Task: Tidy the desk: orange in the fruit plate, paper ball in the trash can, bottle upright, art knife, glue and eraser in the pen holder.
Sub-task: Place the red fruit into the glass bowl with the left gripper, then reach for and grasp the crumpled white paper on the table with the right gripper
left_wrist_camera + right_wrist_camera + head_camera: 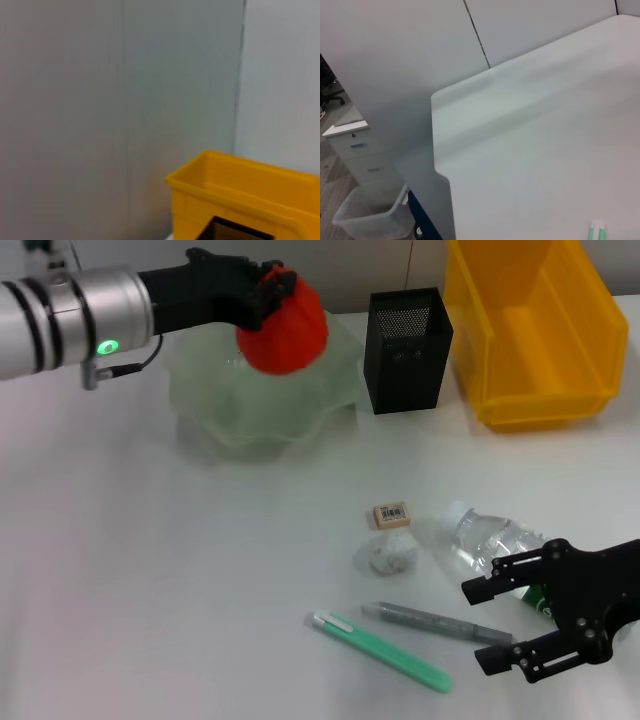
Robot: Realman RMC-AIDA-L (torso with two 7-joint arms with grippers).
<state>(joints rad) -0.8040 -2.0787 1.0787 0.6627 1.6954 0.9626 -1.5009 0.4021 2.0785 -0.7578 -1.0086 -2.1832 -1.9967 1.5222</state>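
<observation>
In the head view my left gripper (268, 292) is shut on the orange (285, 328) and holds it just above the pale green fruit plate (215, 415). My right gripper (489, 626) is open at the front right, over the base end of the clear bottle (482, 538), which lies on its side. The eraser (391, 513) and the white paper ball (387, 554) lie left of the bottle. The grey glue stick (436, 622) and the green art knife (382, 651) lie in front of them. The black mesh pen holder (405, 337) stands right of the plate.
A yellow bin (535, 332) stands at the back right, next to the pen holder; it also shows in the left wrist view (235, 192). The right wrist view shows the bare white table (545, 150), its edge, the knife's tip (598, 232) and a plastic tub (372, 216) on the floor.
</observation>
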